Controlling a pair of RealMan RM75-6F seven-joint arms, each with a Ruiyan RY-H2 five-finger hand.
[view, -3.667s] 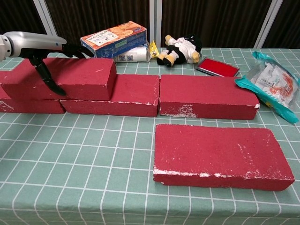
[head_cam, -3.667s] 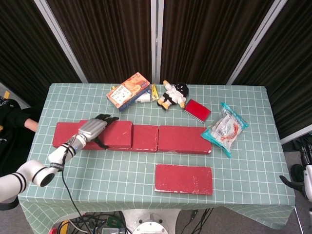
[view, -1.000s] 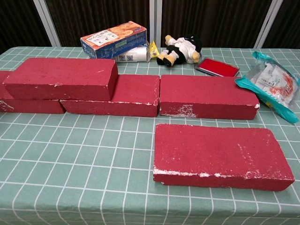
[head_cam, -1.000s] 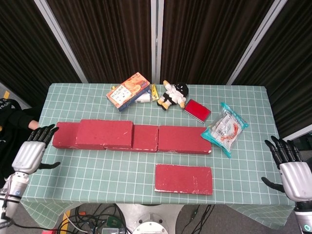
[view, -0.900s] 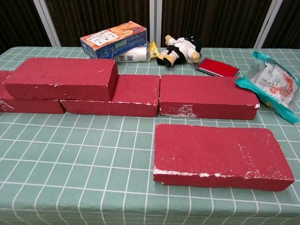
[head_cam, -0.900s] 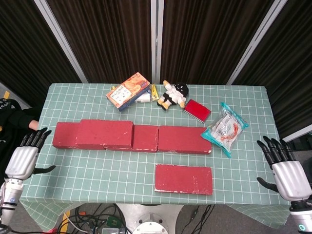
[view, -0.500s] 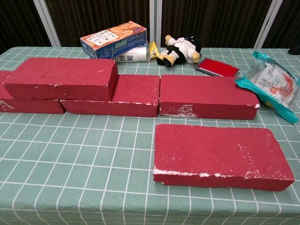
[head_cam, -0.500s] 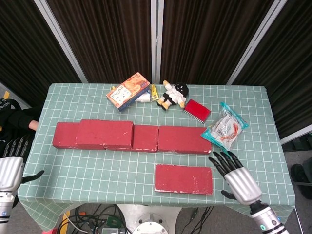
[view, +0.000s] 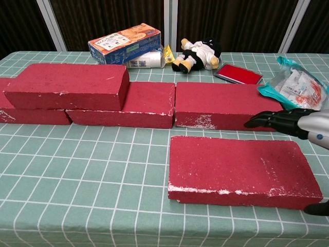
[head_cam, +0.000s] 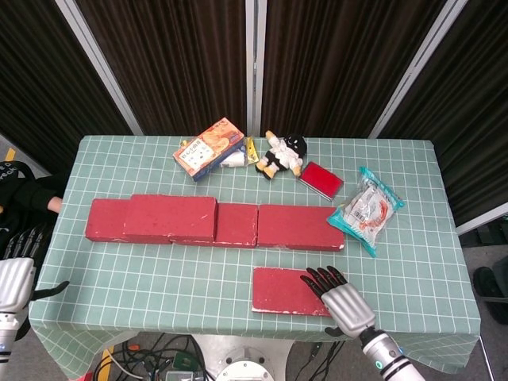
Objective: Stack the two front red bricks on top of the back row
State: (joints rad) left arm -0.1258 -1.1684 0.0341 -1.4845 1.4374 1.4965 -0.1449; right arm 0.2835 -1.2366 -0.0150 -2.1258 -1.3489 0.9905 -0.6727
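Observation:
One red brick (head_cam: 169,217) (view: 67,86) lies stacked on the left part of the back row (head_cam: 300,227) (view: 226,107) of red bricks. A single red brick (head_cam: 290,290) (view: 241,170) lies flat in front, toward the right. My right hand (head_cam: 341,300) (view: 293,122) hovers over that brick's right end with fingers spread, and its thumb shows by the brick's near right corner; it holds nothing. My left hand (head_cam: 16,274) hangs off the table's left edge, fingers apart and empty; the chest view does not show it.
Along the back of the green checked table (head_cam: 159,278) lie an orange cracker box (head_cam: 209,148), a white can (head_cam: 232,159), a plush doll (head_cam: 283,155) and a small red case (head_cam: 321,179). A snack bag (head_cam: 367,208) lies at the right.
My left hand let go of the stacked brick and drew back off the left edge. My right hand swung in from the right side to above the front brick's right end.

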